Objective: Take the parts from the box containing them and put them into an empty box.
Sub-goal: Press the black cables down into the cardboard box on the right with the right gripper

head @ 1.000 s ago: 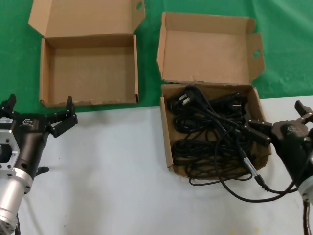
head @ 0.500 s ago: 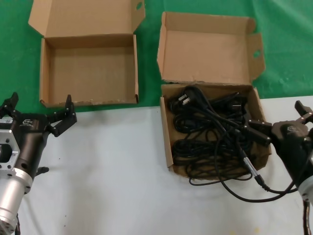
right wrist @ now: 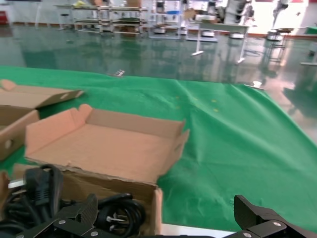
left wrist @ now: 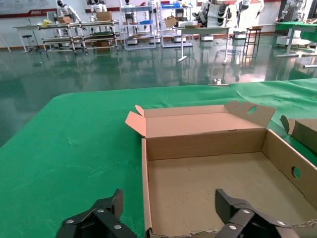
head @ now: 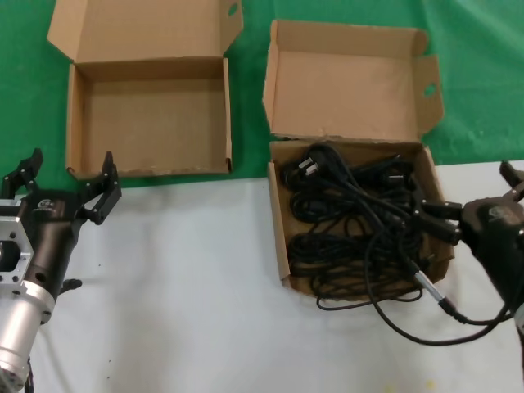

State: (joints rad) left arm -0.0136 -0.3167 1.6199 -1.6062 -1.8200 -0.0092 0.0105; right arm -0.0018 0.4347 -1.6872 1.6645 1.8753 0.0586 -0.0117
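The black power cords (head: 352, 221) lie tangled in the squarish box (head: 280, 237) with the tall eared lid (head: 348, 82). One cord trails over the front wall onto the white table. The empty box (head: 80, 123) with the splayed lid stands to its left. My left gripper (head: 72, 168) is open at that box's front left corner. In the left wrist view, the left gripper (left wrist: 168, 203) straddles the box's side wall (left wrist: 144, 188). My right gripper (head: 475, 195) is open at the cord box's right wall. The right wrist view shows the right gripper (right wrist: 166, 208) by a plug (right wrist: 116, 213).
Both boxes sit where the green cloth (head: 24, 98) meets the white table (head: 188, 286). The cable with the metal connector is my right arm's own, hanging in front of the cord box. The two boxes stand side by side with a narrow gap.
My left gripper has stayed at the empty box's front corner. My right gripper has risen slightly, and the arm's own cable moved with it.
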